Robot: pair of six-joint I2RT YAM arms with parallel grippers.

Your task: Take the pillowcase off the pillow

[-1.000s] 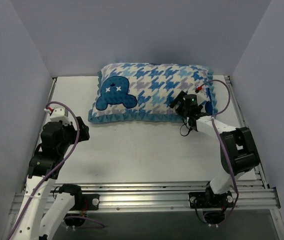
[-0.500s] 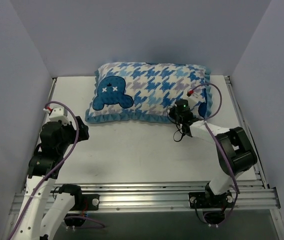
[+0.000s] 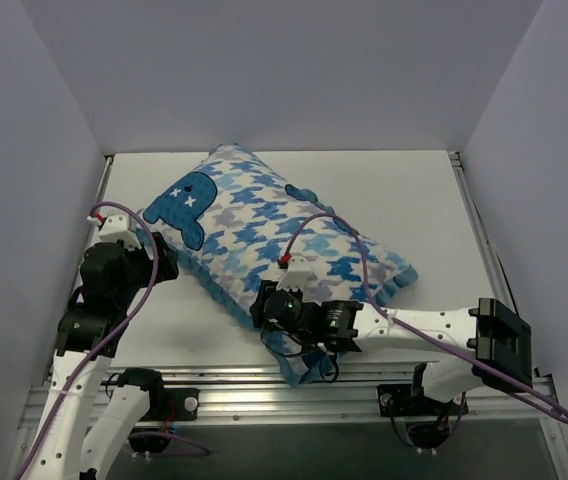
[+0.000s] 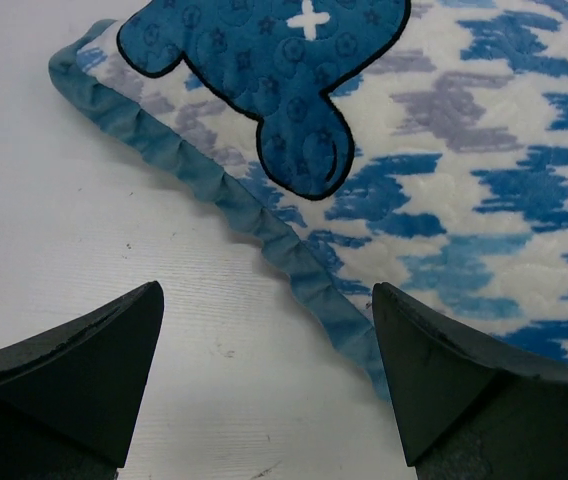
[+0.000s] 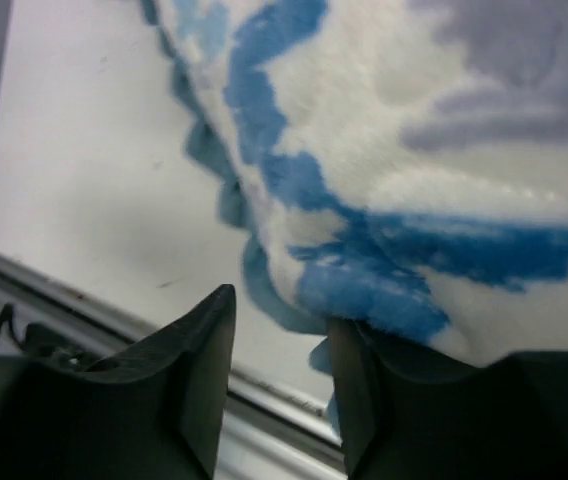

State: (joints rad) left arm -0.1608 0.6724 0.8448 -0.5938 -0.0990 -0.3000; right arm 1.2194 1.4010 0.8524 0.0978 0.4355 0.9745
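Note:
The pillowcase (image 3: pixel 264 235), blue-white houndstooth with a dark blue bear patch (image 3: pixel 186 198), lies diagonally across the table and looks plump. The pillow is hidden inside it. Its near corner droops over the table's front edge. My right gripper (image 3: pixel 270 312) is at that corner. In the right wrist view its jaws (image 5: pixel 282 308) stand partly apart with table showing between them, and the pillowcase (image 5: pixel 414 150) rests on the right finger. My left gripper (image 4: pixel 266 290) is wide open beside the ruffled blue edge (image 4: pixel 264 230), not touching it.
A metal rail (image 3: pixel 464 385) runs along the near edge, under the drooping corner. Grey walls close in the white table (image 3: pixel 414 200) on the left, back and right. The right arm's purple cable loops over the pillowcase.
The right gripper shut on the pillowcase at the back right and dragged that end to the near edge, swinging it diagonal. Its jaws have since parted. The left arm stayed put.

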